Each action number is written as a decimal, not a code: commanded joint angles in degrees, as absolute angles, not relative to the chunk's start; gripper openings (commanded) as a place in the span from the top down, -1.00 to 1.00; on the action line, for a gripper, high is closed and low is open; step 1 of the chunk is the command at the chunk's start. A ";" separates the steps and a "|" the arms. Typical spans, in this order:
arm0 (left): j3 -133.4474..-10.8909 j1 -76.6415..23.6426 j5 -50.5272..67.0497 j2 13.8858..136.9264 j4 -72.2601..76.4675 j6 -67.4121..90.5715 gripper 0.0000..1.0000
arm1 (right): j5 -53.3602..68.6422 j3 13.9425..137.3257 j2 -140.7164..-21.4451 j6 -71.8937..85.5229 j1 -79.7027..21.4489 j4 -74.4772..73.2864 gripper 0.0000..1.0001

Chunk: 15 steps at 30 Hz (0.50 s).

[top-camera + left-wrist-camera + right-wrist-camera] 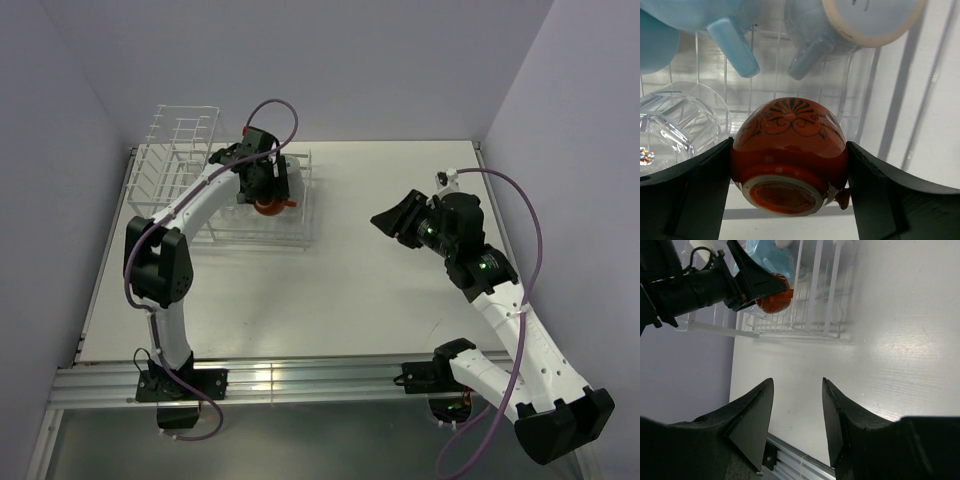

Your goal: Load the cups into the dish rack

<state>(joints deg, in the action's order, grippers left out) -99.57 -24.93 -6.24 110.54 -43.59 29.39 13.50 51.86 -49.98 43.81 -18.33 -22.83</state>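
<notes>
Left gripper point(789, 167) clamped on orange cup point(790, 132), one finger on each side, foot ring facing back toward the wrist, mouth pointing away. Cup is over the low tray of the rack point(892, 95); can't tell if it touches the wires. Ahead-left of the fingers: glass tumbler point(675, 125), just beside the cup. Further ahead: blue mug point(700, 12), handle toward the gripper, and pale mug point(855, 20) to its right, bottom showing. Another blue cup point(652, 47) at far left edge. All in the rack. Right gripper point(797, 405) spread, holding nothing, hovering over table point(900, 340), rack well apart ahead of it.
</notes>
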 commanded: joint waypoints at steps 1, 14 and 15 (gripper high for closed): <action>-102.48 -24.79 -8.44 111.27 -43.24 29.09 1.00 | 14.24 52.91 -49.57 42.45 -17.93 -21.80 -0.02; -103.01 -24.79 -10.90 115.57 -44.38 30.06 0.99 | 15.29 52.03 -50.36 42.28 -17.93 -21.01 -0.02; -103.01 -24.79 -11.16 115.75 -44.47 30.23 0.97 | 15.38 51.94 -50.45 42.28 -17.93 -20.92 -0.02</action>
